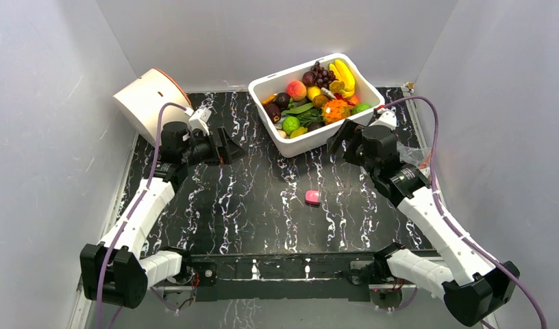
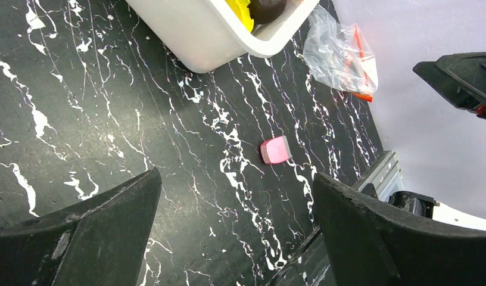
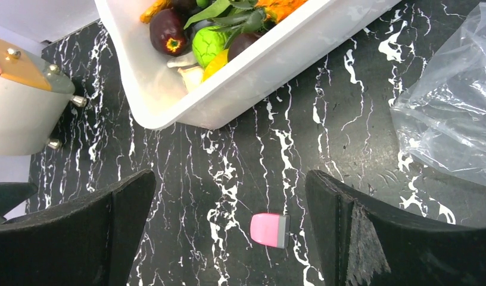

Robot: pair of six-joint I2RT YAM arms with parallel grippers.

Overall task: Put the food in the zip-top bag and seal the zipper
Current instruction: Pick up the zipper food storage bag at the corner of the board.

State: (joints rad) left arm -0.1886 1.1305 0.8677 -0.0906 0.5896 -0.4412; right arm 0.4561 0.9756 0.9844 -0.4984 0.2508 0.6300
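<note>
The food lies heaped in a white bin at the back: an orange pineapple, a yellow banana bunch, a dark purple fruit and a yellow fruit. The clear zip-top bag lies crumpled and empty on the table right of the bin, its red-orange zipper at its right edge. It also shows in the right wrist view. My left gripper is open and empty left of the bin. My right gripper is open and empty in front of the bin's right end.
A small pink block lies mid-table; it also shows in both wrist views. A white round container lies tilted at the back left. Grey walls close in the left, right and back.
</note>
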